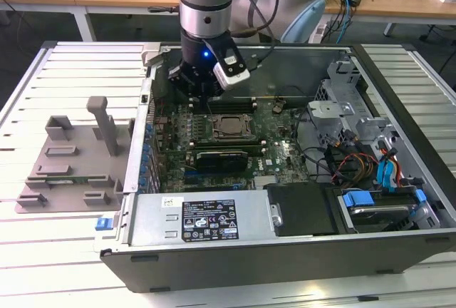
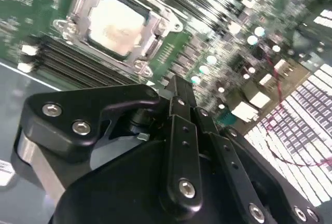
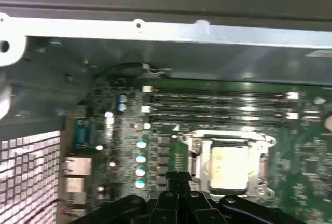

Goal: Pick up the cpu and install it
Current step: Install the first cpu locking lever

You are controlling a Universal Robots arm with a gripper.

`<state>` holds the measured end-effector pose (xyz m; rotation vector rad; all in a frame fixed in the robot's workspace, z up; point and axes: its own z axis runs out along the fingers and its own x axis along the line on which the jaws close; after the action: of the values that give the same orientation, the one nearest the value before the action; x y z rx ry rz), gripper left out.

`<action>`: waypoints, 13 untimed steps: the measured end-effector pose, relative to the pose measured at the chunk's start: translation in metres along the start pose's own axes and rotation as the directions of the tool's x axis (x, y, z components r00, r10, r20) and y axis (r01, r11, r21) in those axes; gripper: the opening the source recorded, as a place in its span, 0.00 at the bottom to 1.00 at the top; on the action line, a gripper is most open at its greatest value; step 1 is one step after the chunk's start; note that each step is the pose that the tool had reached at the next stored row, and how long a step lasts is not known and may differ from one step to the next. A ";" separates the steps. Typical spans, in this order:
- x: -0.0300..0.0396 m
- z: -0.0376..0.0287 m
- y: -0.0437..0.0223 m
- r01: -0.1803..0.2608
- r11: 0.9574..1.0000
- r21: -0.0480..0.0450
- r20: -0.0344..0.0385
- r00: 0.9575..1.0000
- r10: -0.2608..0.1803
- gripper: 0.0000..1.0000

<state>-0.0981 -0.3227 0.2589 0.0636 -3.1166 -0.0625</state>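
Exterior view's left: grey holder tray beside the open case. Gripper hangs over the motherboard, jaws pinched together, empty. Just right, nearer: cpu lies in its socket, apparently already seated.

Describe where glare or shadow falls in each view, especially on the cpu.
In the second wrist view, glare washes the cpu top to near white. In the first wrist view, the cpu glows pale yellow, while the case wall lies in grey shade. In the exterior view, the cpu looks dull grey, without glare; a blue light shines on the arm.
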 end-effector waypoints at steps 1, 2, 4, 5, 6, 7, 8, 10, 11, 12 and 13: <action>-0.0002 -0.0001 0.0000 -0.001 1.000 -0.001 -0.018 1.000 0.001 0.11; -0.0002 0.0000 -0.0001 -0.001 1.000 -0.004 -0.019 1.000 0.000 0.11; -0.0002 0.0001 0.0000 0.001 0.999 -0.055 -0.016 1.000 -0.002 0.11; 0.0001 0.0001 0.0000 0.001 0.998 -0.055 -0.016 1.000 -0.001 0.11; 0.0008 0.0001 0.0000 0.001 0.998 -0.056 -0.016 1.000 -0.002 0.11; 0.0040 0.0003 0.0001 0.001 0.998 -0.063 -0.014 1.000 -0.002 0.11; 0.0061 0.0004 0.0002 0.002 0.998 -0.068 -0.013 1.000 -0.002 0.11; 0.0091 0.0005 0.0003 0.003 0.994 -0.105 -0.008 1.000 -0.004 0.11; 0.0100 0.0005 0.0004 0.004 0.992 -0.128 -0.007 1.000 -0.005 0.11; 0.0109 0.0005 0.0004 0.005 0.988 -0.154 -0.004 1.000 -0.005 0.11; 0.0112 0.0006 0.0004 0.005 0.985 -0.172 -0.003 1.000 -0.006 0.11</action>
<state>-0.1093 -0.3227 0.2587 0.0688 -3.0928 -0.3312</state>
